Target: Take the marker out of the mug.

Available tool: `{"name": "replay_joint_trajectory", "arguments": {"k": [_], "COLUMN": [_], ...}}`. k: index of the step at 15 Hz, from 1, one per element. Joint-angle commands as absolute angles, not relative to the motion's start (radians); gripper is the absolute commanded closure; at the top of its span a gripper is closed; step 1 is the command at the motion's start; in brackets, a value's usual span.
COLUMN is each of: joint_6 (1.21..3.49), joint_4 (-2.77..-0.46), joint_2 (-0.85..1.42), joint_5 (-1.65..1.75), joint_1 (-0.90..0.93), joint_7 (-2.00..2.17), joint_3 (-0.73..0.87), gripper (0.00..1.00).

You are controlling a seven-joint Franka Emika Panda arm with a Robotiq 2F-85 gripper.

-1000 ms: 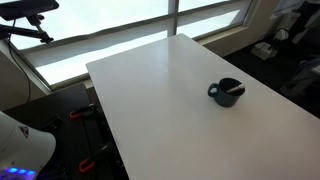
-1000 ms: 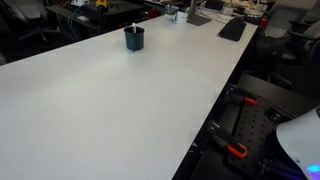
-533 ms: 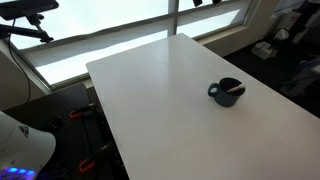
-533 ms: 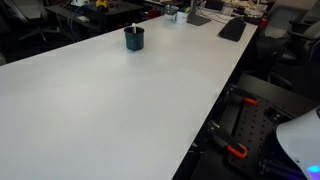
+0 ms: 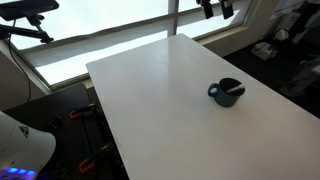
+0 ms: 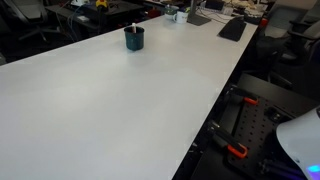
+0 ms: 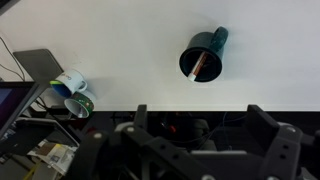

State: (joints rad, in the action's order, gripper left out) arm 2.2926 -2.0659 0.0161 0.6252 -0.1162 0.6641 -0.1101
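The dark blue mug [image 5: 226, 93] stands on the white table [image 5: 160, 90] near one long edge; it also shows in an exterior view [image 6: 134, 39] and in the wrist view [image 7: 203, 62]. The marker [image 7: 200, 68] leans inside it, and its end sticks up above the rim [image 6: 136, 28]. My gripper [image 5: 216, 8] hangs high above the table at the top edge of an exterior view, well away from the mug. In the wrist view its two fingers [image 7: 200, 125] stand wide apart, open and empty, with the mug far below.
A monitor [image 7: 40, 66] and two cups [image 7: 72, 90] stand on the table's far end. A keyboard [image 6: 232, 28] and desk clutter sit at the far end. Windows [image 5: 100, 30] run along one side. The floor with dark equipment [image 6: 250, 120] lies past the table edge.
My gripper has come down into the top of an exterior view, where it was out of sight a second ago. The mug and marker have not moved.
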Motion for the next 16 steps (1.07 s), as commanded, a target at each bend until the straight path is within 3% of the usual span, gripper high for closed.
{"name": "replay_joint_trajectory", "arguments": {"k": [1,10,16], "joint_6": [2.331,2.536,2.550], "joint_4": [-2.041,-1.824,-1.604], "joint_2": [0.071,0.406,0.623], "joint_5": [0.643,0.777,0.623], "joint_1": [-0.066,0.003,-0.008], "joint_7": [0.704,0.959,0.910], "joint_3": [-0.053,0.112,0.158], "gripper": [0.00,0.00,0.00]}}
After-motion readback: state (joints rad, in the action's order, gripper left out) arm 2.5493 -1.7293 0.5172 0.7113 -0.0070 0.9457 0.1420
